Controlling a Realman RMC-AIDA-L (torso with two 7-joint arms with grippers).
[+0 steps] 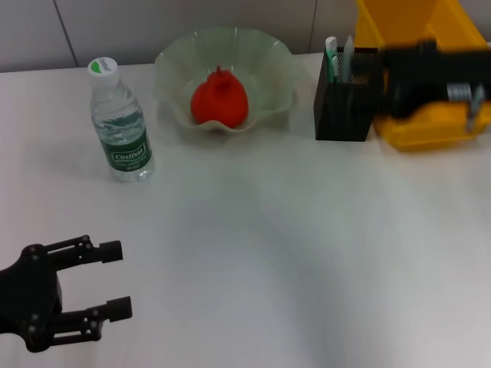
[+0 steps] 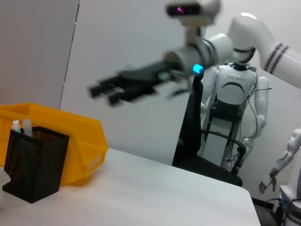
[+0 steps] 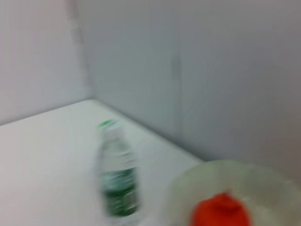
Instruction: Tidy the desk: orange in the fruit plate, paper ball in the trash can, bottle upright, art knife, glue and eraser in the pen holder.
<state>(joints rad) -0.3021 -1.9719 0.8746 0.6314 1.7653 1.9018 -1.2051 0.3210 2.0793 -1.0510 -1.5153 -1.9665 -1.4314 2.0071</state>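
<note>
In the head view, the left pincer sits at the lower left of the frame, low over the white tabletop, its two black fingers spread wide with nothing between them. The right pincer is at the upper right, a blurred black shape over the yellow bin and just beside the pen holder; from this view I cannot tell how its fingers stand. In the left wrist view the same right pincer hangs in the air above the bin, smeared by motion, fingers stretched out with no object visible in them, though whether they are parted or closed cannot be told.

The bottle stands upright at the upper left of the head view, green label facing the camera, white cap with a green top. To its right, near the top centre, is the pale green wavy-rimmed fruit plate with the orange lying in its middle. The right wrist view shows bottle, plate and orange too, all blurred.

The black mesh pen holder stands touching the bin's left side in the head view. A green and white item and a pale flat item stick upright out of its top; which tools they are I cannot tell.
</note>
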